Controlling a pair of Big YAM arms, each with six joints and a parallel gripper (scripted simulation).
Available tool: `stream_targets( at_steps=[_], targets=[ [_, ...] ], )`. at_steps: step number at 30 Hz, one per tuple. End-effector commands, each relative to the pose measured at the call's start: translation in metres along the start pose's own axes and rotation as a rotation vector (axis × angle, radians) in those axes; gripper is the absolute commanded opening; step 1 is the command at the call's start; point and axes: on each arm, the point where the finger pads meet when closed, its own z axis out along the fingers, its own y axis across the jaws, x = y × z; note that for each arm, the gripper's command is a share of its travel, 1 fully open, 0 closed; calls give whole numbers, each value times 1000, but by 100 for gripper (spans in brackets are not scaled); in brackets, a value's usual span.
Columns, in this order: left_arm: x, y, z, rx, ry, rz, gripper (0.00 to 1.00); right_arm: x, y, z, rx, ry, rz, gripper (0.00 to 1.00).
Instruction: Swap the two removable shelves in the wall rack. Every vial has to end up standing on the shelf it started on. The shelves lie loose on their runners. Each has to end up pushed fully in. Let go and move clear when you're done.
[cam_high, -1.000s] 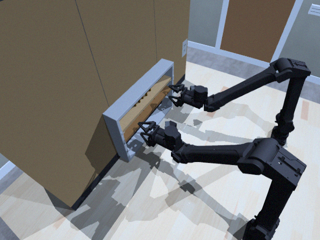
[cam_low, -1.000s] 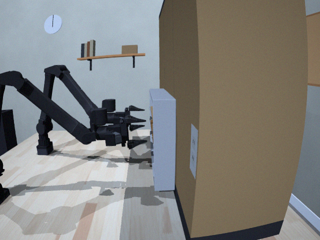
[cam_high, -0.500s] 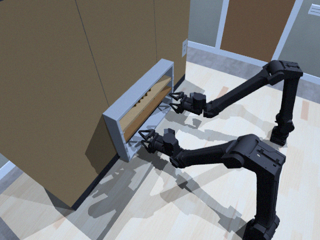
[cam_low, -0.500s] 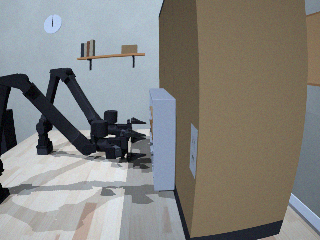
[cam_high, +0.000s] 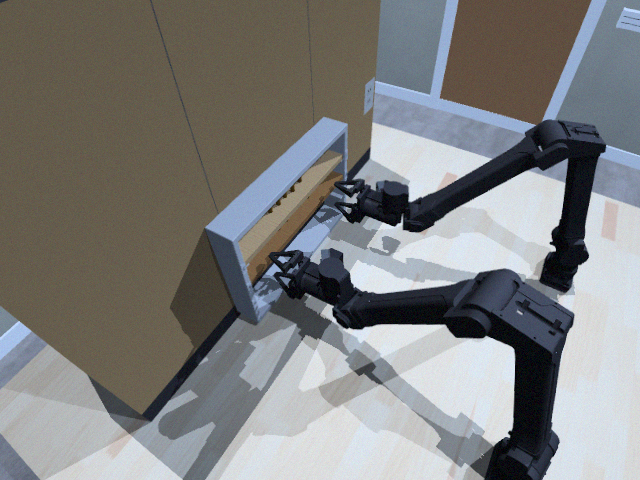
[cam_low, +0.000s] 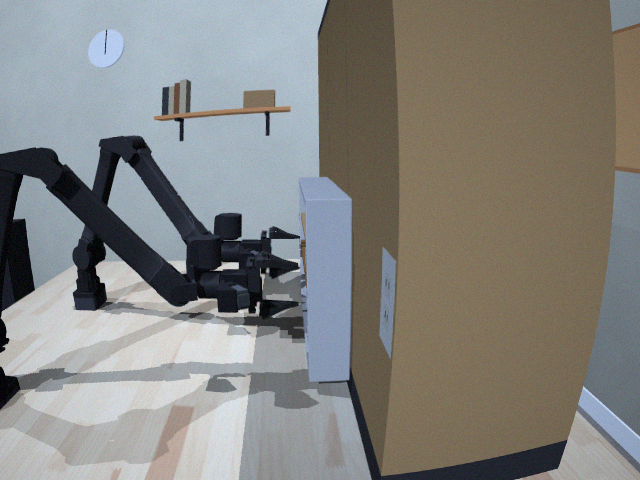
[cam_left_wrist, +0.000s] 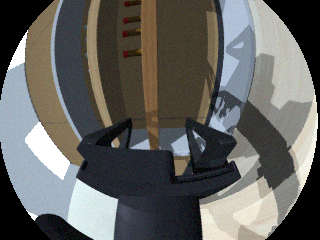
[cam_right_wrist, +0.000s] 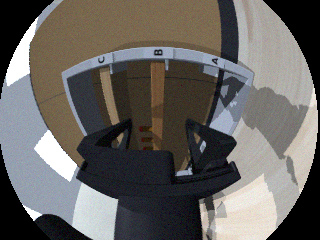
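Two shelves are being held inside the rack (cam_high: 273, 178) (cam_low: 330, 289) (cam_left_wrist: 237, 75) (cam_right_wrist: 135, 53), the pale one (cam_high: 273, 224) (cam_left_wrist: 94, 60) (cam_right_wrist: 107, 90) being carried near mark C, above the dark one (cam_high: 299, 222) (cam_left_wrist: 150, 75) (cam_right_wrist: 157, 90) near B. Red-capped vials (cam_left_wrist: 132, 33) (cam_right_wrist: 146, 140) are being borne upright on the dark shelf; a further row of vials (cam_high: 283, 197) is being borne on the pale shelf, largely hidden in the wrist views. Both the left gripper (cam_high: 273, 264) (cam_low: 298, 251) (cam_left_wrist: 158, 121) and the right gripper (cam_high: 336, 194) (cam_low: 298, 285) (cam_right_wrist: 158, 121) are being held wide open at the rack's front, nothing being gripped, with the dark shelf's edge being framed between their fingers in the wrist views.
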Motion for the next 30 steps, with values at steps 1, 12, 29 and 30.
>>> stream_targets(
  at_steps=[1, 12, 29, 30],
  targets=[
    [4, 36, 30, -57, 8, -15, 84, 1, 13, 28, -25, -8, 25, 84],
    [5, 32, 43, -51, 9, -13, 84, 3, 13, 41, -25, -5, 25, 84],
    [4, 31, 67, -49, 7, -13, 84, 7, 14, 62, -26, 1, 25, 84],
    [4, 30, 68, -54, 7, -14, 84, 5, 14, 64, -26, -1, 25, 84]
  ],
)
